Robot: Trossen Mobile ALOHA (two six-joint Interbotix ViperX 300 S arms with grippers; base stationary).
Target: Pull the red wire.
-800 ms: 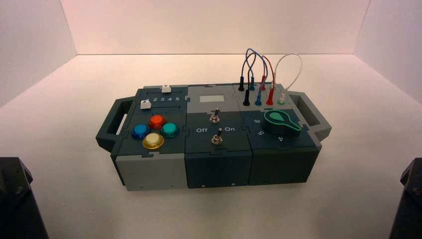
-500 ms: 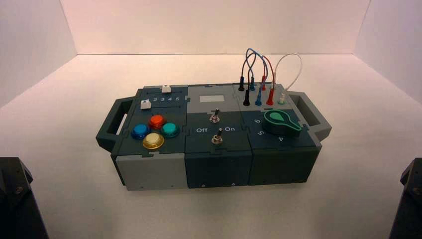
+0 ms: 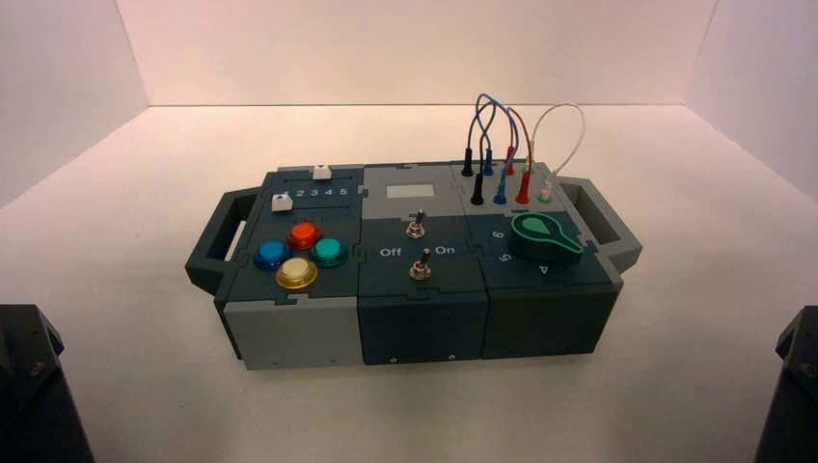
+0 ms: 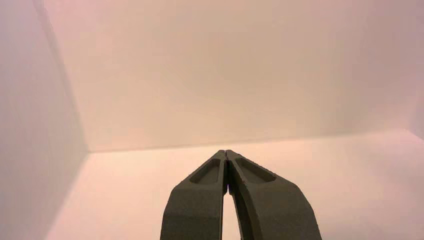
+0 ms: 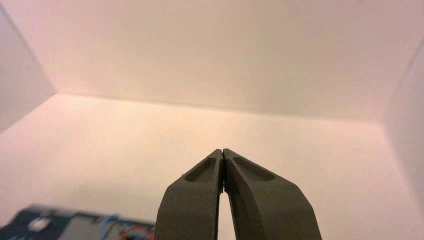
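"Red wire [image 3: 524, 128] — where is it?"

"On the box [image 3: 422, 260], in the far right part as the high view has it. It arches up in a loop between two red plugs, the nearer one [image 3: 523, 186] standing upright in the panel and the other [image 3: 510, 159] behind it."

"What's around it?"

"A blue wire [image 3: 516, 123] and a black-plugged wire [image 3: 472, 133] just to its left, and a white wire [image 3: 583, 125] to its right. The black knob [image 3: 546, 239] with the green outline sits nearer the front, below the plugs."

"And the right tool [image 5: 223, 155]?"

"Closed, its fingertips together, nothing between them. It's well apart from the wire, back at the near right side. Its wrist view catches just a corner of the box."

"The left one?"

"The left tool [image 4: 225, 155] is closed too — tips meeting, holding nothing — back at the near left side."

"Anything else on the box?"

"Four round buttons at the left: red [image 3: 304, 234], blue [image 3: 272, 255], green [image 3: 329, 252] and yellow [image 3: 297, 273]. Two white sliders [image 3: 322, 173] lie behind them, and two toggle switches [image 3: 416, 230] stand in the middle. The box rests on the pale table [image 3: 415, 415]."
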